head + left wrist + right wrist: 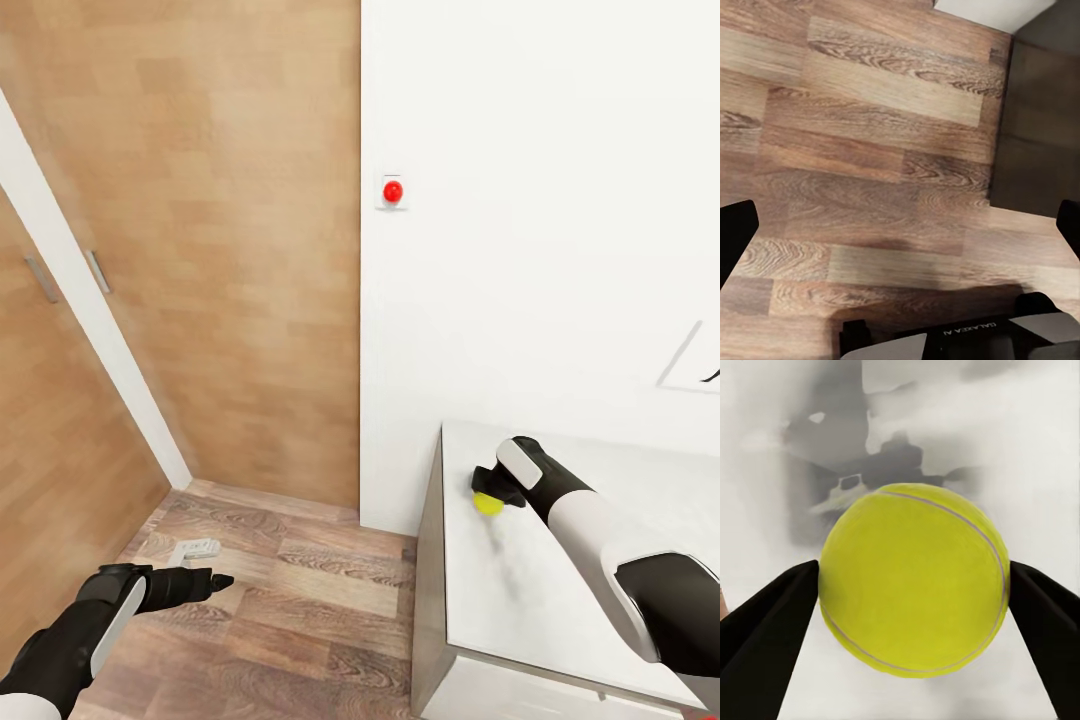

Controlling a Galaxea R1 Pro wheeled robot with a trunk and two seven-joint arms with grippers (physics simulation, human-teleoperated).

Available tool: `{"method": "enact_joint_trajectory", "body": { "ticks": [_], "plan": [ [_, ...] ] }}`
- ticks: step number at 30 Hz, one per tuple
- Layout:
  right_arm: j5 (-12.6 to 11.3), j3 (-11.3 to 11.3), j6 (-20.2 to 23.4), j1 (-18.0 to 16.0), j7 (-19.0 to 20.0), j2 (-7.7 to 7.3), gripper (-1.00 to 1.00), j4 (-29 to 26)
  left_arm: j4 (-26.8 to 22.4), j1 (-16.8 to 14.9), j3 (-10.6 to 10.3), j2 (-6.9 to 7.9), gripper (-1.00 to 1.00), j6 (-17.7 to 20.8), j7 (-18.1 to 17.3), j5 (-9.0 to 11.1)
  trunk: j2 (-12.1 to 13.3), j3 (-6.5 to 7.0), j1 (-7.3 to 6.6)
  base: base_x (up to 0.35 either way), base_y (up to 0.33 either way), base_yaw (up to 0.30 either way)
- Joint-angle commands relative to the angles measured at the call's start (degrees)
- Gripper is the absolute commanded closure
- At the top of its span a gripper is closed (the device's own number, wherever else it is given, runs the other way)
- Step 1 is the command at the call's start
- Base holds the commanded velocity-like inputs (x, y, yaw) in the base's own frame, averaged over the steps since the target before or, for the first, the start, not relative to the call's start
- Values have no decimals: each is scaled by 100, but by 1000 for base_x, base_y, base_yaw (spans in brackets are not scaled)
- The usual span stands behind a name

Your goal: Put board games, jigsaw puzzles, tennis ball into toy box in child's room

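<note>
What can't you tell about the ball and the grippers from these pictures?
- Head view: right gripper covers most of the ball; lift off the table unclear.
- Right wrist view: fingers flank the ball; firm contact unclear.
- Head view: left gripper side-on; its opening unreadable.

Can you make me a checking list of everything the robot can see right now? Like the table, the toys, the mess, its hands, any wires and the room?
Surface: light grey table, bare around the ball.
Job's things: tennis ball between the right gripper's fingers, near the table's far end.
Clutter: small white object on the wood floor.
Grippers: right gripper closed on the tennis ball; left gripper over the floor, fingers wide apart, holding nothing.
Cables: nothing seen.
Surroundings: white wall with a red button, wooden doors.
</note>
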Motion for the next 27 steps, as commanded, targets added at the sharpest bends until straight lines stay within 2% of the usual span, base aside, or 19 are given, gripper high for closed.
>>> {"method": "enact_joint_trajectory", "body": {
  "ticks": [1,27],
  "plan": [
    [-84,40,9,-3,-50,-6,100,-11,-8,-3,-10,5,-100,36,17,46,-6,-8,2,0,0,0],
    [-84,43,6,-3,-41,-5,100,-45,-9,-3,-8,-3,-100,32,17,46,-6,-8,2,0,0,0]
  ]
}}
